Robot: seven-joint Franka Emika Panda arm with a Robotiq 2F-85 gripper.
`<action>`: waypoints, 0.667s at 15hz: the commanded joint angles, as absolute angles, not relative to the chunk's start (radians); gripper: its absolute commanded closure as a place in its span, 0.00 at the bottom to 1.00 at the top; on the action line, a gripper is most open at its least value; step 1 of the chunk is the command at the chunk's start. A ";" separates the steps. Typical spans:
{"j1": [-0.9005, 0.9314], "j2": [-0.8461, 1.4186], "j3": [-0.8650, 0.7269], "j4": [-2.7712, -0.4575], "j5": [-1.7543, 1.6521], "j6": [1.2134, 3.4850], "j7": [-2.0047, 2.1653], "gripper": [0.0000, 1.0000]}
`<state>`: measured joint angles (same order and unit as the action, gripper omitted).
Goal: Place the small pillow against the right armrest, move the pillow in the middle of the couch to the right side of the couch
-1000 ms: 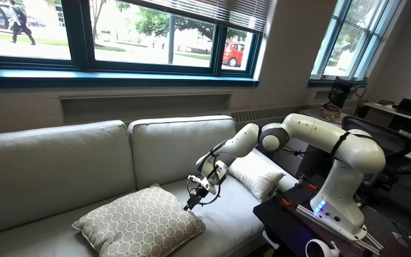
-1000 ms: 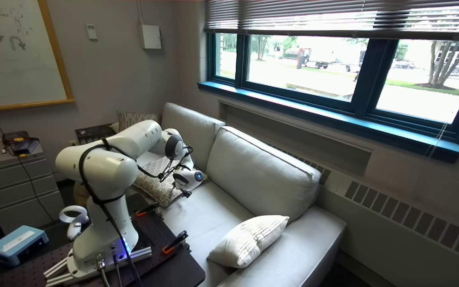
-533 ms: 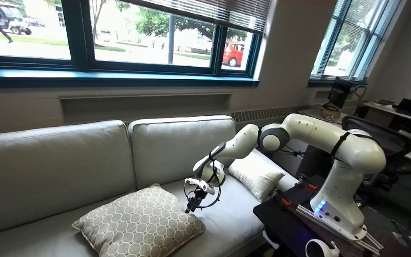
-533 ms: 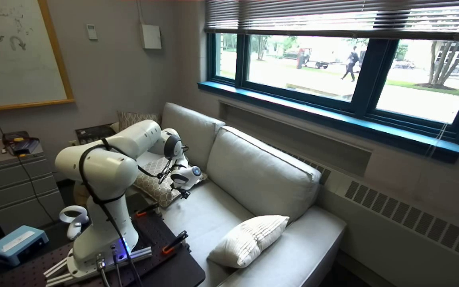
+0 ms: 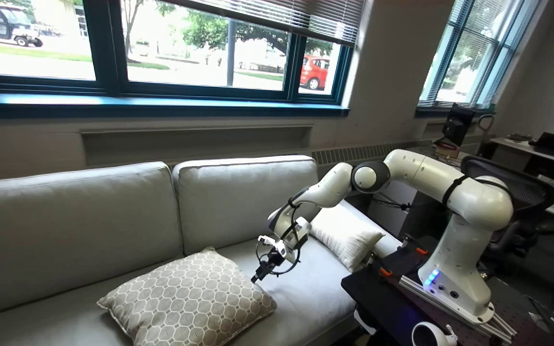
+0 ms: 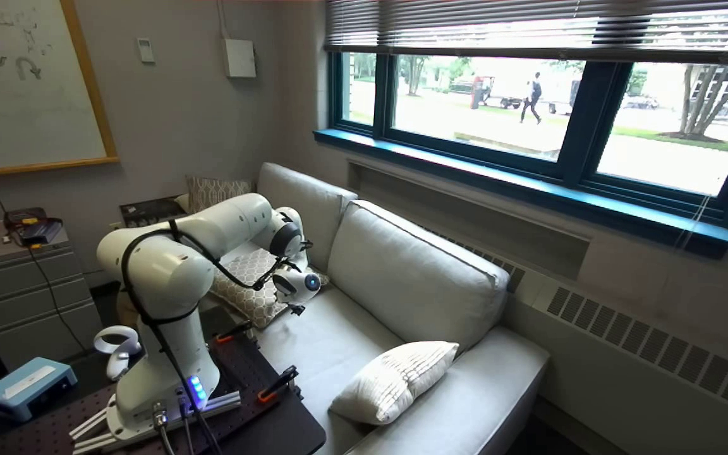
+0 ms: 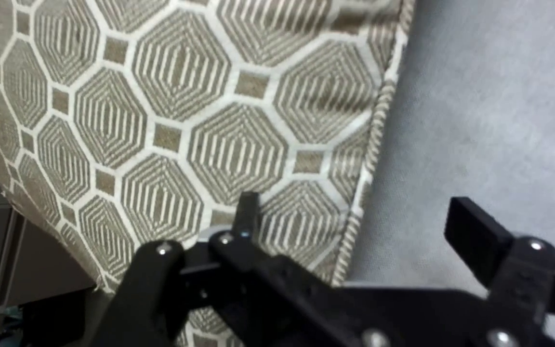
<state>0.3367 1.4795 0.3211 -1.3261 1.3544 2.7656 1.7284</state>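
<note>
1. The hand (image 7: pixel 360 222) is spread wide, its two fingers well apart, with nothing in its hold.
2. In the wrist view one finger (image 7: pixel 247 214) shows over the big pillow (image 7: pixel 176 111), the other over the couch (image 7: pixel 489 135); the pillow's corded edge runs between them. Whether either touches the cloth, I cannot tell.
3. The big pillow, tan with a white octagon pattern, lies on the couch, in front of where the two back cushions (image 5: pixel 248 202) meet.
4. The small pillow (image 6: pixel 395 382), white and ribbed, rests tilted against the armrest (image 6: pixel 465 404), well apart from the big pillow.
5. The arm (image 5: pixel 431 182) stands on a black bench (image 5: pixel 368 293) beside the couch and reaches out over it, angled down at the big pillow's edge.
6. Clamps (image 6: pixel 279 384) with orange parts sit at the bench's edge; a blue box (image 6: pixel 26 387) and a white controller (image 6: pixel 117 347) show near the arm.
7. Another patterned pillow (image 6: pixel 215 191), partly hidden, shows behind the arm near the couch's far end.
</note>
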 commanded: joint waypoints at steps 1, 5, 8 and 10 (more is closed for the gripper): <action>0.206 1.479 0.391 -1.333 1.476 2.709 1.462 0.00; 0.155 1.480 0.309 -1.397 1.723 2.501 1.175 0.00; 0.175 1.484 0.222 -1.497 1.918 2.346 0.950 0.00; 0.215 1.490 0.223 -1.545 1.985 2.321 0.808 0.00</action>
<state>0.1618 1.4902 0.2299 -1.4812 1.8865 2.3615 0.9862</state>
